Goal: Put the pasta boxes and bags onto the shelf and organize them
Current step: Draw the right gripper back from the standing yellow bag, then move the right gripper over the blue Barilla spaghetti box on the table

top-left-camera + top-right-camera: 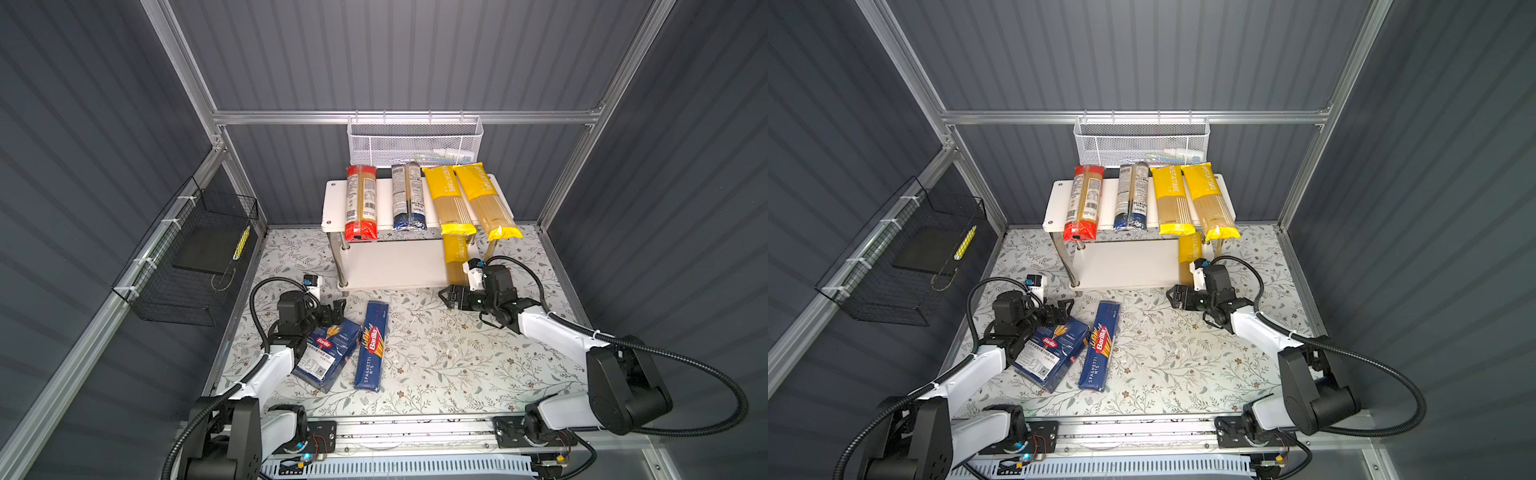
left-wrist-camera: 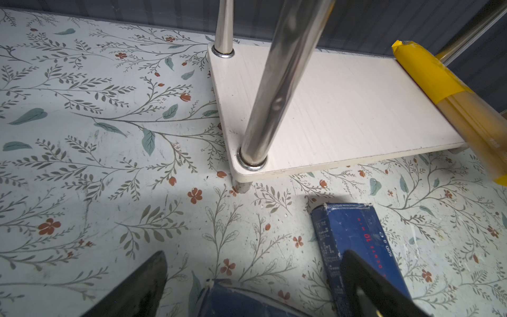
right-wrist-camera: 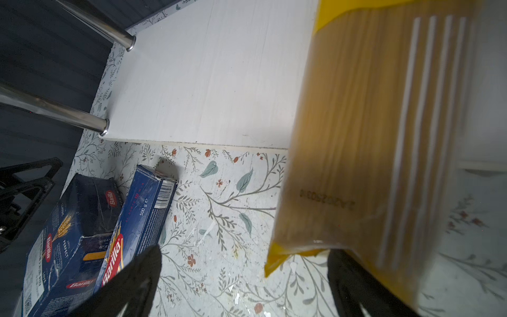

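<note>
lower board [image 1: 390, 262] free | yellow bag [image 1: 454, 258] seemingly blocks right end

The yellow bag [image 3: 356, 137] looks blurred, its end cut off.

We are seeing four bags [image 1: 361, 203] lying side by side on the top board of the shelf [image 1: 332, 199], with a fifth bag [image 1: 455, 257] lying at the right end of its lower board. A mesh basket [image 1: 415, 141] is hanging behind. In front, on the bench [image 1: 457, 353], a wide box [image 1: 328, 353] is lying just left of a narrow box [image 1: 372, 347].
</note>
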Action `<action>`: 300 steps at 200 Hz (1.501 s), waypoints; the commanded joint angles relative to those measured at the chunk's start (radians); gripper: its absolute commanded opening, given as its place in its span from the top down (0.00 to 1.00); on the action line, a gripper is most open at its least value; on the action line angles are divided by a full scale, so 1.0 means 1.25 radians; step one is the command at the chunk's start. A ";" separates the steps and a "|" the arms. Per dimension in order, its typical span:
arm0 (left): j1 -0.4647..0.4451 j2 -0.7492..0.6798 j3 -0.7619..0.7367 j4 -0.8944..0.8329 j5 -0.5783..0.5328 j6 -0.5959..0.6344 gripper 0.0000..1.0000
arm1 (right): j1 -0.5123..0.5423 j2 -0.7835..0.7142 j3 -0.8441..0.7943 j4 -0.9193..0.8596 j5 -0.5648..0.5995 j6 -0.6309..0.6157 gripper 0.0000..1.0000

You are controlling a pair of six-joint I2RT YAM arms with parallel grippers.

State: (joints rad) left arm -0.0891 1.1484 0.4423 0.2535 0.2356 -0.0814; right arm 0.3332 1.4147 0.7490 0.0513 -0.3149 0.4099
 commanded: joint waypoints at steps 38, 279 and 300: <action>0.004 -0.008 0.015 -0.010 -0.005 0.001 0.01 | -0.007 -0.057 0.024 -0.053 0.009 -0.041 0.03; 0.017 -0.112 0.054 -0.440 -0.184 -0.335 0.01 | 0.479 0.266 0.391 -0.443 0.170 0.043 0.01; 0.018 -0.120 0.044 -0.423 -0.159 -0.349 0.01 | 0.508 0.305 0.431 -0.465 0.181 0.034 0.01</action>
State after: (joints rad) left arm -0.0734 1.0122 0.5171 -0.2684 0.0208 -0.4686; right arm 0.9264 1.7485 1.2366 -0.4343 -0.1177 0.4778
